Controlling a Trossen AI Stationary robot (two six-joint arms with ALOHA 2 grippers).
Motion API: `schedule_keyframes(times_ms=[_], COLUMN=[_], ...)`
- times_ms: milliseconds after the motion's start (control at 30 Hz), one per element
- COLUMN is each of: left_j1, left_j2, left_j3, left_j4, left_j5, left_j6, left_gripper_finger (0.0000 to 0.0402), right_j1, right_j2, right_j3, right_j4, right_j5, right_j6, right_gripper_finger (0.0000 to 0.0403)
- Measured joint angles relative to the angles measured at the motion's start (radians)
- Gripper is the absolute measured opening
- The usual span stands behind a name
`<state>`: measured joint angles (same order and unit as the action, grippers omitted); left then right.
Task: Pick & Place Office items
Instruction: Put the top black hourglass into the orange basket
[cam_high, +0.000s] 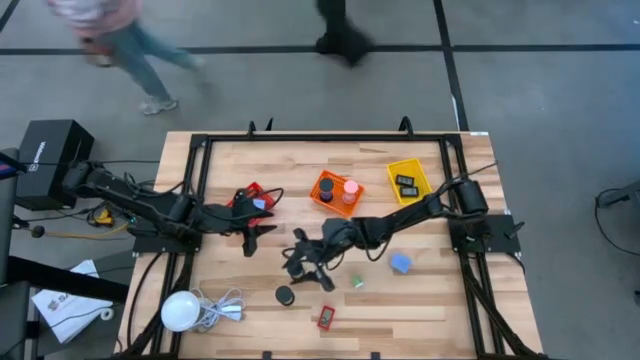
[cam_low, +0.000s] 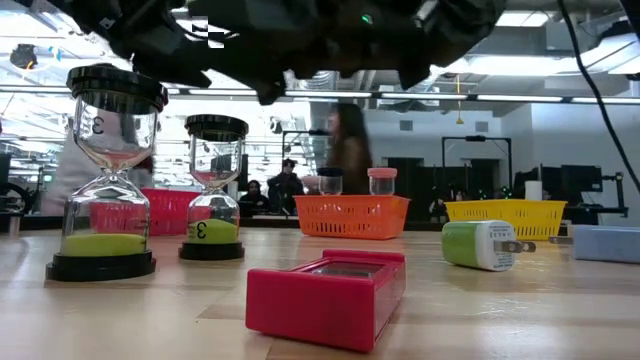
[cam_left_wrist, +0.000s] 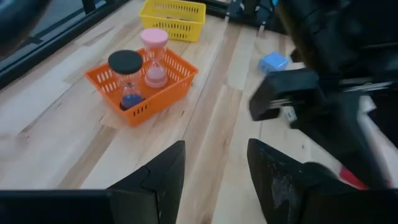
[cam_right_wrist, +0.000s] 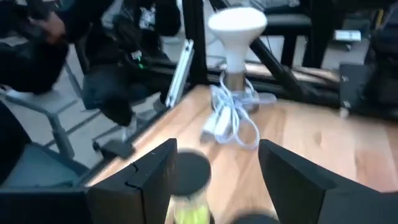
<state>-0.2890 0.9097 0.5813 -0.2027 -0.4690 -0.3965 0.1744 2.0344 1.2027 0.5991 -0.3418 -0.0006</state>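
Hourglasses are what you are working among: two black-capped ones with green sand, the nearer (cam_low: 103, 170) and the farther (cam_low: 213, 188), are standing side by side on the table (cam_high: 420, 300) in the low view. Your right tool (cam_right_wrist: 214, 180) is hanging above one of them with its fingers partly open; the black cap (cam_right_wrist: 189, 169) is showing between them, untouched. Your left tool (cam_left_wrist: 214, 180) is hovering over bare wood near the table's middle, also parted and holding nothing. Ahead of it the orange basket (cam_left_wrist: 180, 78) is holding a black-capped hourglass with blue sand (cam_left_wrist: 127, 78) and a pink hourglass (cam_left_wrist: 154, 56), both upright. The yellow basket (cam_high: 398, 170) is sitting just beyond, with two small dark pieces (cam_high: 406, 184) lying in it. The red basket (cam_high: 252, 190) is lying under your left arm. A red rectangular case (cam_low: 330, 295) is lying flat nearest the front edge, a green and white plug adapter (cam_low: 478, 244) on its side past it, and a blue block (cam_high: 401, 263) toward the right. The white globe (cam_high: 180, 310) with its coiled cord is sitting at the front left corner. People are moving in the room behind.
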Motion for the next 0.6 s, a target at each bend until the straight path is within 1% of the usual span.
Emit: schedule_keyframes(times_ms=[133,200,467,600], left_j1=[0.0,0.0,0.0,0.0], left_j2=[-0.012,-0.018,-0.021,-0.021], left_j3=[-0.031,-0.038,-0.038,-0.038], left_j4=[0.002,0.003,0.027,0.03], left_j5=[-0.003,-0.003,-0.002,-0.002], left_j6=[-0.003,-0.004,-0.007,-0.007], left_gripper_finger=[0.0168,0.0168,0.0168,0.0168], right_j1=[0.001,-0.002,-0.009,-0.008], right_j2=[0.022,0.043,0.07,0.064], right_j3=[0.024,0.045,0.054,0.056], right_j4=[-0.061,-0.056,-0.072,-0.075], right_j5=[0.003,0.008,0.01,0.01], right_j6=[0.0,0.0,-0.008,-0.008], right_gripper_finger=[0.0211,0.0214,0.0256,0.0265])
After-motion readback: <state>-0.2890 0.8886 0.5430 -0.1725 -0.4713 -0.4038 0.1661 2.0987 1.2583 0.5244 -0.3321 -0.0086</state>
